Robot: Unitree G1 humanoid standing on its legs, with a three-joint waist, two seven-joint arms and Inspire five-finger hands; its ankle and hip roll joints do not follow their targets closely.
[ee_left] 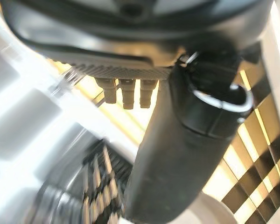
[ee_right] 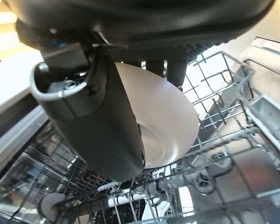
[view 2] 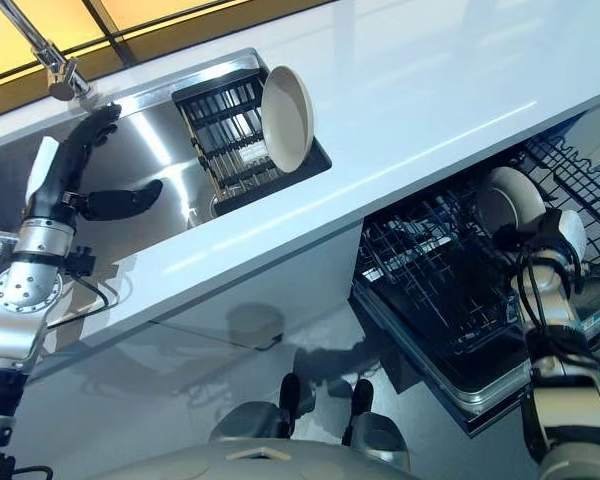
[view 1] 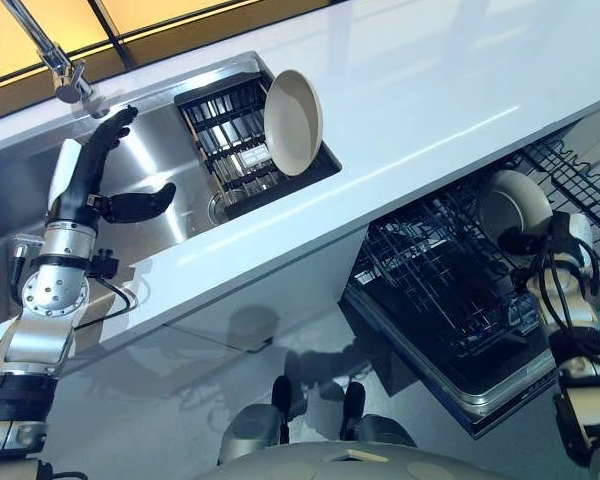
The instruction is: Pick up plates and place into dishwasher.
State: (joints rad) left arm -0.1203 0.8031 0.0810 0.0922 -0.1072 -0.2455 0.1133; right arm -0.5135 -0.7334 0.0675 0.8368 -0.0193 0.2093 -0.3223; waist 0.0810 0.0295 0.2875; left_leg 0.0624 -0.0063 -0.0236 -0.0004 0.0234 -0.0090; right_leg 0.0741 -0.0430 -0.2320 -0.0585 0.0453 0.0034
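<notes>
Right wrist view showed the right hand (ee_right: 98, 116) pinching a round, smooth cream-white plate (ee_right: 170, 123), its thick dark thumb lying across the plate's hollow face and the fingers curled behind the rim. The plate stood on edge, tilted, just above the grey wire tines of the lower dishwasher rack (ee_right: 214, 154); whether its bottom edge touched the wires could not be told. In the left eye view the same plate (view 1: 513, 205) sat over the far part of the pulled-out black wire rack (view 1: 440, 290), with the right hand (view 1: 540, 240) closed on its near edge. The rack rested on the open dishwasher door (view 1: 480, 395), whose glossy dark inner panel had a pale metal rim.

A second cream plate (view 1: 293, 122), oval in outline from this angle and matte, stood upright in a black ribbed dish drainer (view 1: 235, 140) set inside the brushed stainless-steel sink (view 1: 155, 165). The plate leaned at the drainer's right end, close to the sink's edge. A chrome tap (view 1: 55, 60) rose behind the sink's far edge, partway along it.

The left hand (view 1: 105, 185) hovered over the sink basin, well apart from the drainer, its fingers straight and its thumb spread out sideways, holding nothing. A long, glossy white countertop (view 1: 430, 90) ran between the sink and the dishwasher, its front edge overhanging the rack. Behind the counter ran a warm yellow tiled wall (view 1: 180, 15) with dark joints.
</notes>
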